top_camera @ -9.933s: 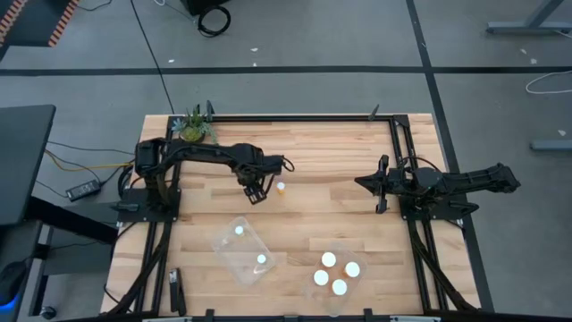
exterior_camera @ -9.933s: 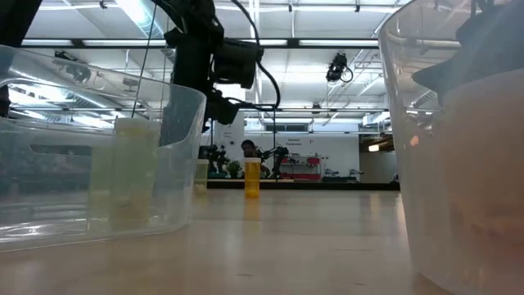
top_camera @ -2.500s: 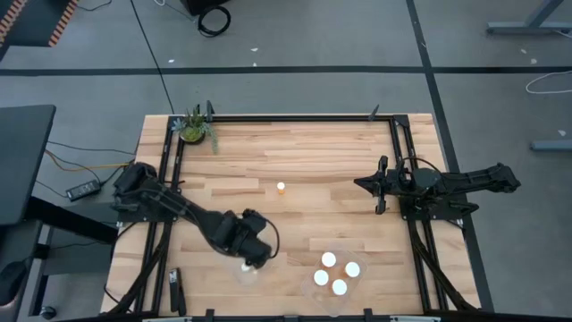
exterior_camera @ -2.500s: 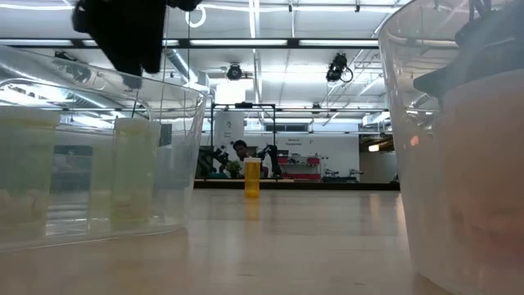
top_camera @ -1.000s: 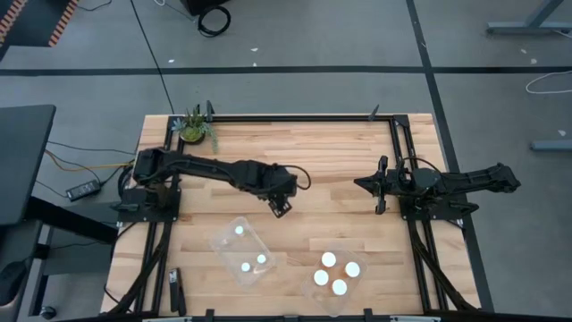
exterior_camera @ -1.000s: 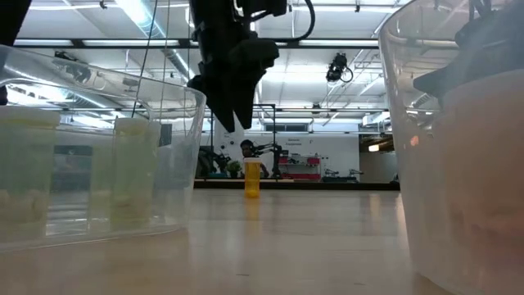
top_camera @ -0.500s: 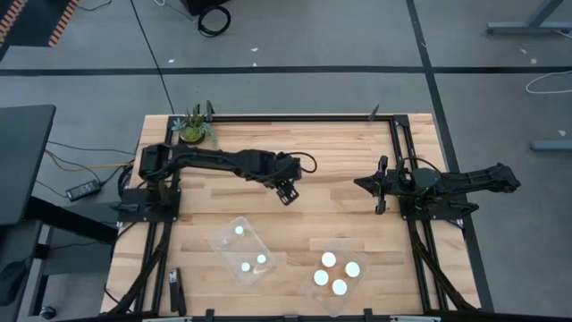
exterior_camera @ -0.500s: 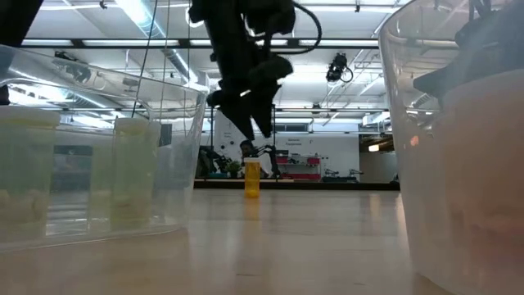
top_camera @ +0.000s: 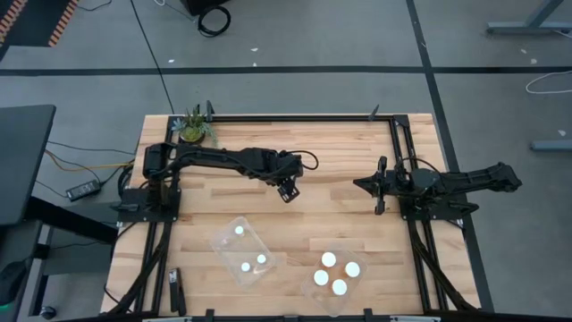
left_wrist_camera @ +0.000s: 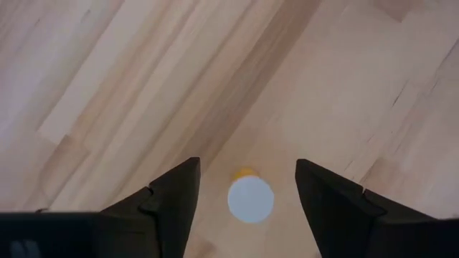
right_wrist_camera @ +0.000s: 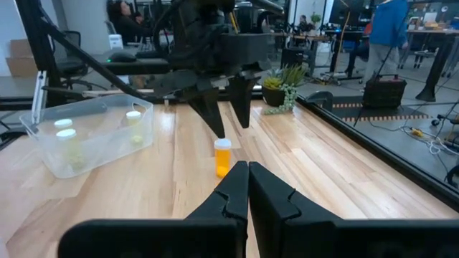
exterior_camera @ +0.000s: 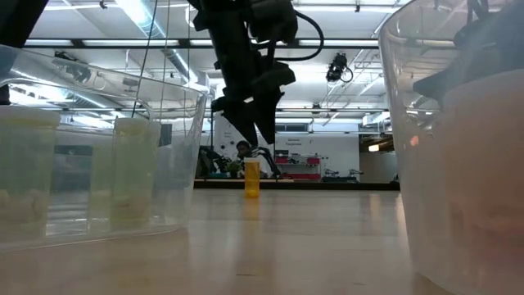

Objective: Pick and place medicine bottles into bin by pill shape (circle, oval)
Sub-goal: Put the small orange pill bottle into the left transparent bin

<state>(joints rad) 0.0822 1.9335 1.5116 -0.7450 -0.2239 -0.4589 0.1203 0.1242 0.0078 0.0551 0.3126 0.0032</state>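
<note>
Jaws spread on my left gripper (top_camera: 287,190), which hangs just above the lone bottle (left_wrist_camera: 250,196) near the middle of the desk (top_camera: 331,156); nothing is pinched. In the left wrist view I look straight down on that bottle's round white cap, with a sliver of orange body peeking out behind it, sitting in the gap between the two dark fingers (left_wrist_camera: 172,201) and touching neither.

From overhead the gripper covers the bottle, so I cannot pick it out there. The low view gives me its side instead: a small amber-orange bottle (exterior_camera: 252,177) standing upright in the centre of the frame, the finger tips pointing down just above its cap. The right wrist view shows the same thing from the other side, the bottle (right_wrist_camera: 223,157) upright on the wood with the left gripper's fingers over it.

My right gripper (top_camera: 381,185) waits at the right of the overhead frame, and in its own wrist view its jaws are pressed together.

Lower in the overhead frame I see two clear bins. The left bin (top_camera: 221,238) holds three white caps, the right bin (top_camera: 332,302) four. The low view shows pale bottle sides through the left bin's wall (exterior_camera: 176,164). A potted plant (top_camera: 194,127) sits at the desk's upper left corner.
</note>
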